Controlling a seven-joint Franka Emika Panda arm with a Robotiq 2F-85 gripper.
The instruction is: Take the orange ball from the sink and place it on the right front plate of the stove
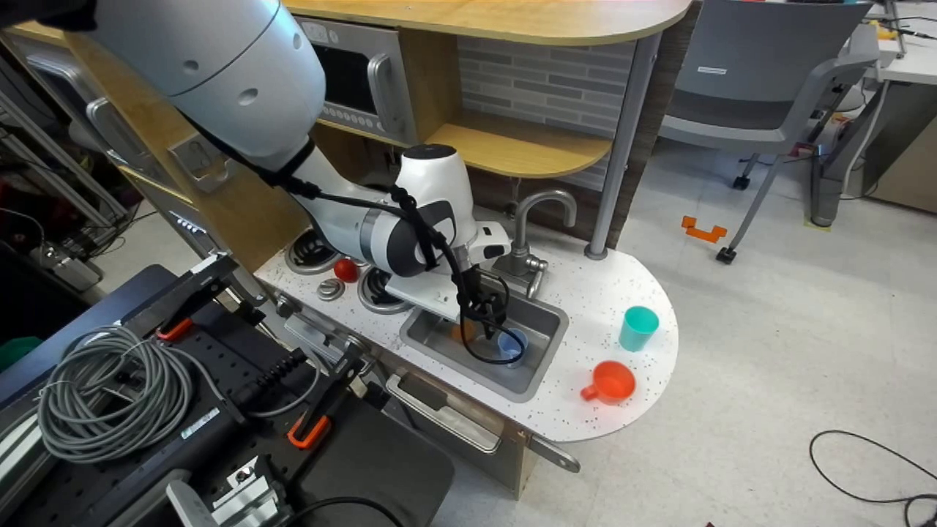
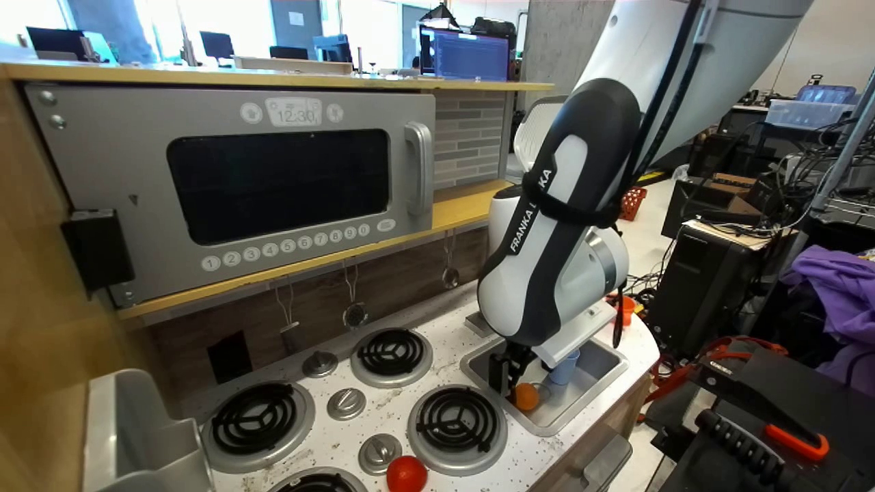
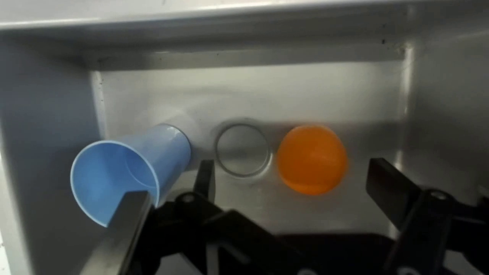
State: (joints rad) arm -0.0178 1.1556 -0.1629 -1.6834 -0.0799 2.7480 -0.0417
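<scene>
In the wrist view the orange ball (image 3: 312, 159) sits in the sink (image 3: 244, 86), right of centre, seen between the wide-apart fingers (image 3: 390, 190) but nearer the frame's right-hand one, so centring probably wants a nudge toward frame right.

The rounded white arm (image 2: 571, 160) has FRANKA lettering (image 2: 522, 231), a black strap (image 2: 571, 209) and cable (image 1: 364, 203), a black end effector (image 3: 294, 177).

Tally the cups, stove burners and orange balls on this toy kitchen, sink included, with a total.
Cups: 3 (blue cup, teal cup, orange-red cup)
Burners: 4, one partly cut off
Orange ball: 1, in the sink
Total: 8
</scene>
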